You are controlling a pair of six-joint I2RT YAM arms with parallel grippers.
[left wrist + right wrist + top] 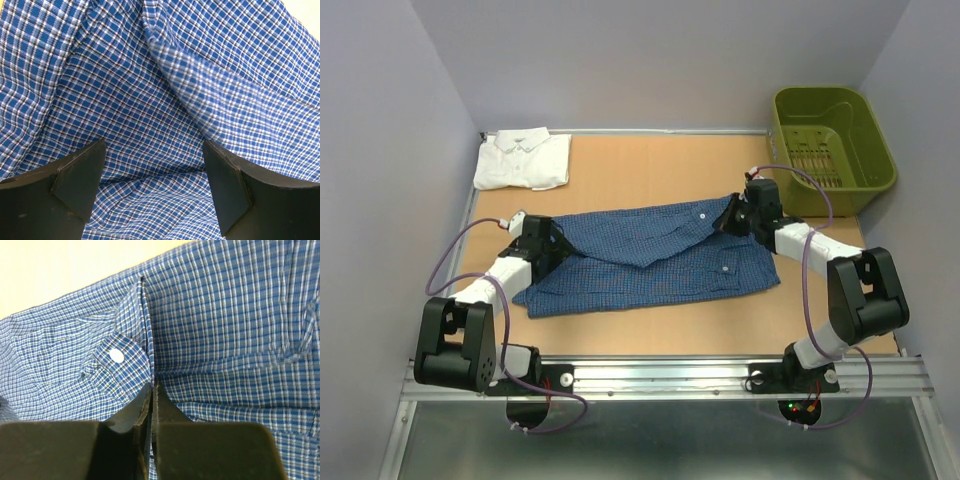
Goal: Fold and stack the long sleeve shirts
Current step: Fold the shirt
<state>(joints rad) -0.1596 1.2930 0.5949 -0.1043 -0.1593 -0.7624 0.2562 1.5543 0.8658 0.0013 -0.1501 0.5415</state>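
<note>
Pale walls [650, 60] box in a wooden counter [650, 165]. From above, the blue checked shirt [650, 262] lies spread mid-counter. The white shirt [523, 160] sits folded in the far left corner, and an olive basket [832, 150] stands far right. Both wrists hide their fingertips here, with the left gripper [555, 248] at the shirt's left edge and the right gripper [732, 215] at its far right corner.

Left wrist view: checked cloth fills the frame, jaws spread wide, holding nothing.

Right wrist view: jaws pressed together on a fold edge beside a white button [116, 355].

No text, label or number is legible.
</note>
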